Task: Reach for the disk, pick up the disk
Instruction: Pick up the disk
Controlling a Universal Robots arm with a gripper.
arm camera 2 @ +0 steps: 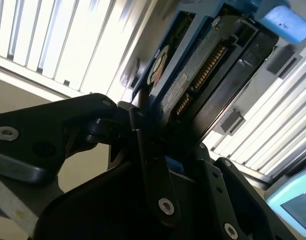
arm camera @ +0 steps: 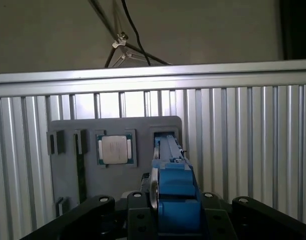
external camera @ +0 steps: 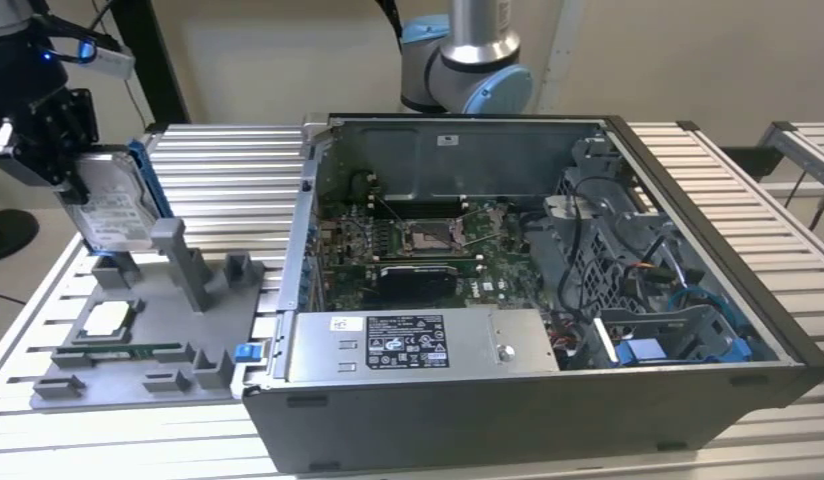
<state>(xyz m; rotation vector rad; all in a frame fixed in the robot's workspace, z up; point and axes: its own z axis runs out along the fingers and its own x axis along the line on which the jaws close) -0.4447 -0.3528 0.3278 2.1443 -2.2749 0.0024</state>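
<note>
The disk (external camera: 119, 215) stands upright on its edge at the exterior view's left, silver-grey with a white label and a blue rail along its side. My gripper (external camera: 76, 172) is shut on its upper part. The disk's lower edge is just over the upright posts at the far end of the grey tray (external camera: 119, 370); I cannot tell whether it touches them. In the first wrist view the disk (arm camera: 175, 187) shows edge-on with its blue rail, over a slot in the tray (arm camera: 67, 165). In the second wrist view the black fingers (arm camera 2: 142, 140) clamp the disk (arm camera 2: 193, 85).
A small square silver chip (external camera: 103, 318) lies in the tray, also seen in the first wrist view as the chip (arm camera: 114, 149). An open computer case (external camera: 519, 410) with a labelled power-supply box (external camera: 412, 345) stands right of the tray. Ribbed metal table (external camera: 225, 160) lies underneath.
</note>
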